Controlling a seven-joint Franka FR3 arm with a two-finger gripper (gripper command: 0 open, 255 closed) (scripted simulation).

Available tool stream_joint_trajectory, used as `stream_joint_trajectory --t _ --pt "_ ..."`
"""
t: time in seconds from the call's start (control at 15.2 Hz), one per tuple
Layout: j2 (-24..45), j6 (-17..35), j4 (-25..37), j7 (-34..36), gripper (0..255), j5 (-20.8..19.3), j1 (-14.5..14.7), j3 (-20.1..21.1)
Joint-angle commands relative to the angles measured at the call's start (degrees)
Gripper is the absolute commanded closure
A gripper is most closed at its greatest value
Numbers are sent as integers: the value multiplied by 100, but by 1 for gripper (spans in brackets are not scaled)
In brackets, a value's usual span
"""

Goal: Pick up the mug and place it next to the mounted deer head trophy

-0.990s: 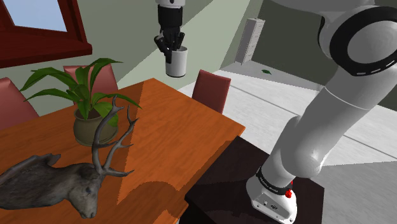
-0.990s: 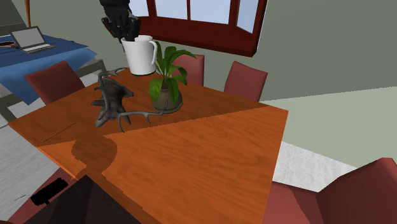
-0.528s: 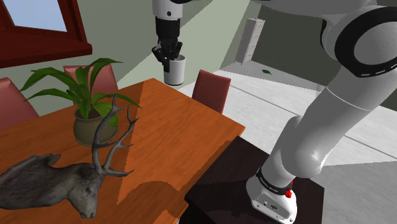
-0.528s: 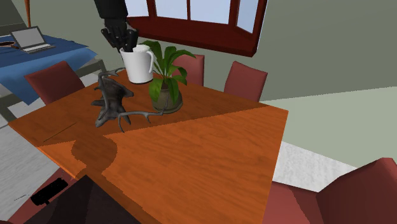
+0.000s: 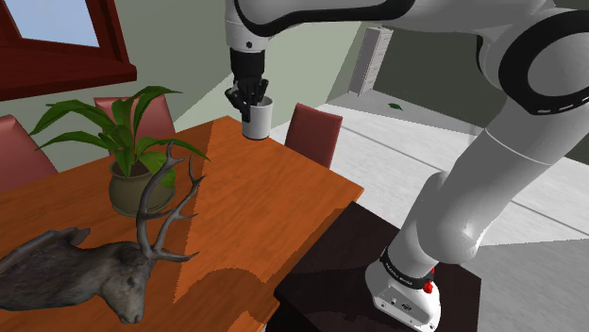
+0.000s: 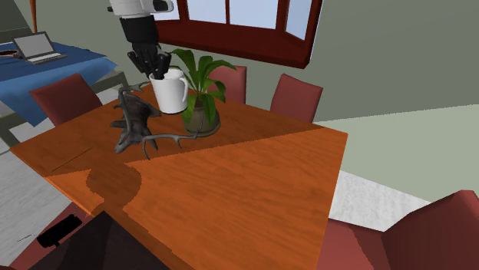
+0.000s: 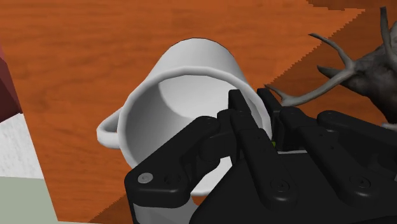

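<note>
- The gripper (image 5: 250,94) (image 6: 151,67) (image 7: 254,109) was clamped on the white mug (image 5: 257,121) (image 6: 170,92) (image 7: 191,63), one black finger inside the rim and the other outside, pinching the wall between them.
- Compared with a second earlier, the mug had come down. In the shoulder view it had dropped from well above the table (image 5: 274,203) to just over the table's far corner. In the second exterior view it had sunk from the height of the window frame to in front of the potted plant (image 6: 201,96).
- More of the white arm had swung into the shoulder view's top than before.
- The mug hung upright in the grip with its mouth open upward, and its handle (image 7: 108,130) stuck out on the side away from the fingers.
- It was over the wooden table (image 6: 246,184) (image 7: 95,38); I could not tell whether its base touched the wood.
- In the wrist view the grey antlers (image 7: 324,83) of the deer head (image 7: 375,70) lay near the mug on the gripper's side.
- The deer head (image 5: 75,269) (image 6: 134,119) lay flat on the table beside the plant (image 5: 127,141), both where they had been in the earlier frames.
- The red chair (image 5: 313,132) at the table's far edge had not shifted either.
</note>
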Motion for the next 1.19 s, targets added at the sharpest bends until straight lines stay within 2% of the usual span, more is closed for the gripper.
stream_joint_trajectory --t 0.0,1.12 --pt "-14 163 -172 -9 255 -2 -8 -10" --pt "175 1455 -1279 88 255 -50 -8 -4"
